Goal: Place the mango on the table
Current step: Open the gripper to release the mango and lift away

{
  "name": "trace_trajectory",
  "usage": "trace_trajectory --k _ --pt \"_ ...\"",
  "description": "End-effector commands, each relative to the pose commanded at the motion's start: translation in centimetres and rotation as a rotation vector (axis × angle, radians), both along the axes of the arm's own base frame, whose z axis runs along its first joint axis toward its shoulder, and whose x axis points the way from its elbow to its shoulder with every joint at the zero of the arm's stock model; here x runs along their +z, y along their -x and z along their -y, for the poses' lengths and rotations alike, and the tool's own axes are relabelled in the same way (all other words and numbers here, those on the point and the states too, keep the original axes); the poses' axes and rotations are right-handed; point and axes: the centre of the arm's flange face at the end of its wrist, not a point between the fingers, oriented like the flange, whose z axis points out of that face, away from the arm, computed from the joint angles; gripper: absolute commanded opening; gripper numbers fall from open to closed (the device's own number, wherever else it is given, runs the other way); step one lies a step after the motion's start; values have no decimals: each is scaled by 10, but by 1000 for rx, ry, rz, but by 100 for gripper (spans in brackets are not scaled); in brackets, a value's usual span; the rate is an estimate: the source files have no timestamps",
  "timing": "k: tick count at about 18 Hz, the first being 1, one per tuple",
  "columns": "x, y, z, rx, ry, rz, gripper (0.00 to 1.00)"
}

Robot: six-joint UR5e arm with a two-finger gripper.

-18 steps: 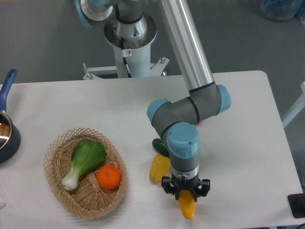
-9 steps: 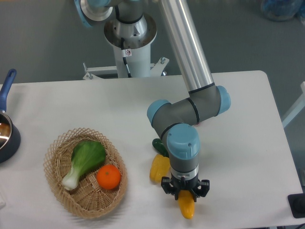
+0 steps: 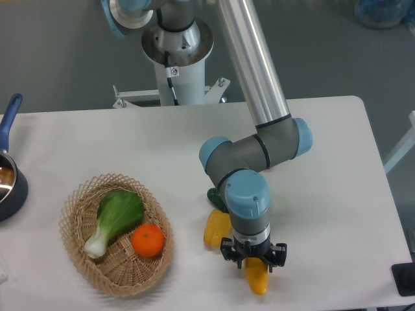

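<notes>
The mango [image 3: 258, 280] is a smooth yellow fruit near the front edge of the white table [image 3: 324, 162], right of the middle. My gripper [image 3: 254, 260] points down at a slight tilt over its upper end. The fingers [image 3: 226, 251] sit on either side of the mango and are opening around it. The wrist hides the top of the mango. I cannot tell whether the fruit touches the tabletop.
A yellow corn piece [image 3: 216, 228] and a dark green vegetable [image 3: 214, 195] lie just left of the gripper. A wicker basket [image 3: 78, 254] holds a bok choy [image 3: 117, 217] and an orange [image 3: 148, 240]. A blue pot [image 3: 10, 181] is at the left edge, and a black object [image 3: 405, 278] at the right.
My gripper and the mango have barely shifted. Nothing else has moved.
</notes>
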Motion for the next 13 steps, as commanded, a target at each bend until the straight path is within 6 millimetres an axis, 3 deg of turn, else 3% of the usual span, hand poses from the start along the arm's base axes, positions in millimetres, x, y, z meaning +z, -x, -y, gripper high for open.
trace_trajectory --k 4,10,13 --pt "61 -1 0 -7 -57 -68 100" --pt "200 -3 9 -23 -178 -244 100" --pt "251 15 45 -46 -190 -314 100"
